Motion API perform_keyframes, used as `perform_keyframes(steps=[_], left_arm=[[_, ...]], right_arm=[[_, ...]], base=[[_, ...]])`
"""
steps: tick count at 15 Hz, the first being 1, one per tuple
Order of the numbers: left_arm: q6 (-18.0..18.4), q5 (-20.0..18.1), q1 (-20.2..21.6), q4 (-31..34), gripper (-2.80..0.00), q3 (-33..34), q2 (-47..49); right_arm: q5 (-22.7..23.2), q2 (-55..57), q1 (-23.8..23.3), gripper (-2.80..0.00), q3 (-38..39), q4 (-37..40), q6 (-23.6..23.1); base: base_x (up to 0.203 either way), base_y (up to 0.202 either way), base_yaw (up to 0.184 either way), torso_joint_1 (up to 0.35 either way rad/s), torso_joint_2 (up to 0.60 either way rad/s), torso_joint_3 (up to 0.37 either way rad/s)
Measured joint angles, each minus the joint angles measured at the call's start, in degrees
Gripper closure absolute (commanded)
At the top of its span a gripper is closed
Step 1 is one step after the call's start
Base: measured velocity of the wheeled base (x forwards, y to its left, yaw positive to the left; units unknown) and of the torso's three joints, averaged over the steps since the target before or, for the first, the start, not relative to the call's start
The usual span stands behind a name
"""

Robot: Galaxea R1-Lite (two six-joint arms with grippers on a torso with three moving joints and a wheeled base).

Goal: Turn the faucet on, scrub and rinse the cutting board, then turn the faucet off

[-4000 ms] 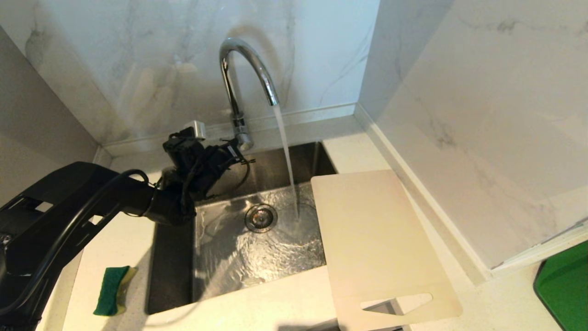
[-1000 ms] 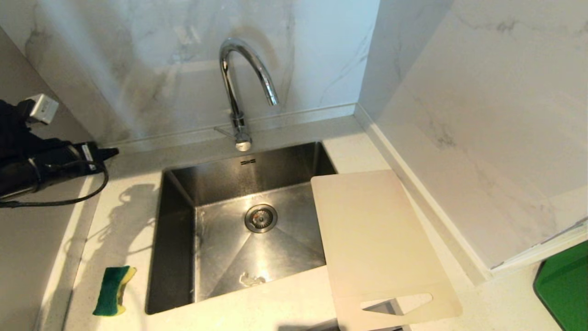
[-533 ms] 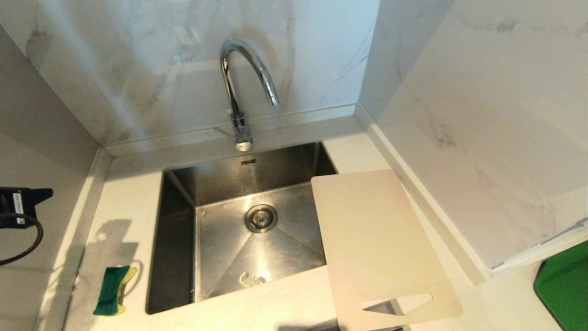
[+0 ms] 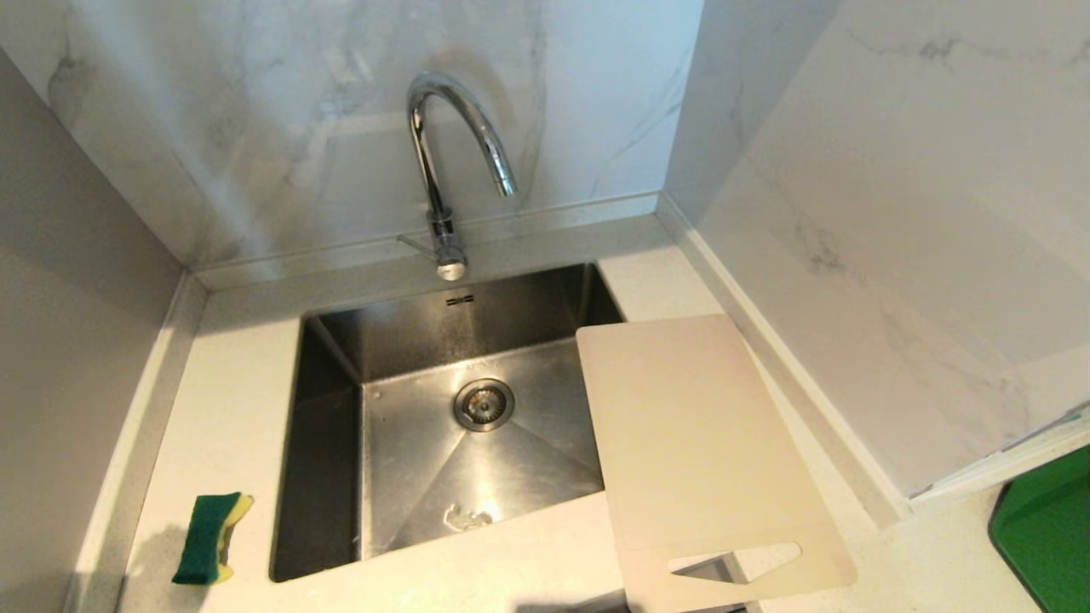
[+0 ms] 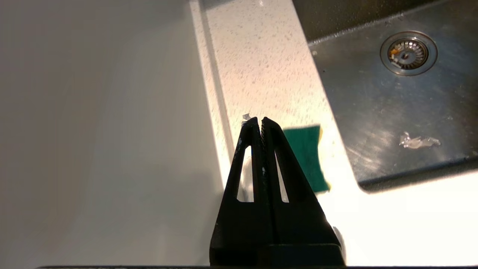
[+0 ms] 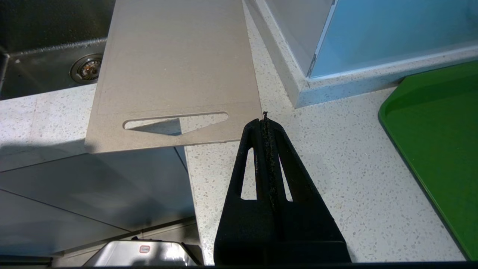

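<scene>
Above the sponge (image 5: 304, 157), left end effector (image 5: 260, 121) hangs clenched, empty; right end effector (image 6: 265, 118) likewise.

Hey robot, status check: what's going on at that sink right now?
Left end effector shut, empty, above sponge. Right end effector shut, empty, near cutting board. Faucet off, board bridging sink edge. Nothing in the way.

No water at the faucet (image 4: 450, 153) — its chrome arch hangs over a sink (image 4: 332, 426) showing only a small fleck near its front wall. The cutting board (image 4: 698, 443) lies flat along the sink's right edge, handle slot jutting past the counter's front. Far left on the counter (image 4: 230, 400) — a green-and-yellow sponge (image 4: 209, 538). A green tray (image 4: 1052, 528) peeks in at right.
</scene>
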Motion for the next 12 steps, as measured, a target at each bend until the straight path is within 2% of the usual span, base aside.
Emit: perform_keyframes(steps=[5,7,9,12], left_arm=[[0.37,0.0,-0.87,4.35,0.0,13.9,-18.6],[-0.23,0.0,-1.58,1.55,0.0,18.73,-22.08],[-0.94,-1.69,-2.01,-2.59,0.0,20.95,-23.9],[-0.69,-2.79,-5.04,-0.89,0.0,21.5,-27.35]], right_arm=[[-0.02,0.0,0.0,0.0,0.0,0.02,0.0],[-0.05,0.0,0.0,0.0,0.0,0.01,0.02],[-0.05,0.0,0.0,0.0,0.0,0.0,0.0],[0.0,0.0,0.0,0.0,0.0,0.02,0.02]], base=[[0.0,0.0,0.0,0.0,0.0,0.0],[0.0,0.0,0.0,0.0,0.0,0.0],[0.0,0.0,0.0,0.0,0.0,0.0],[0.0,0.0,0.0,0.0,0.0,0.0]])
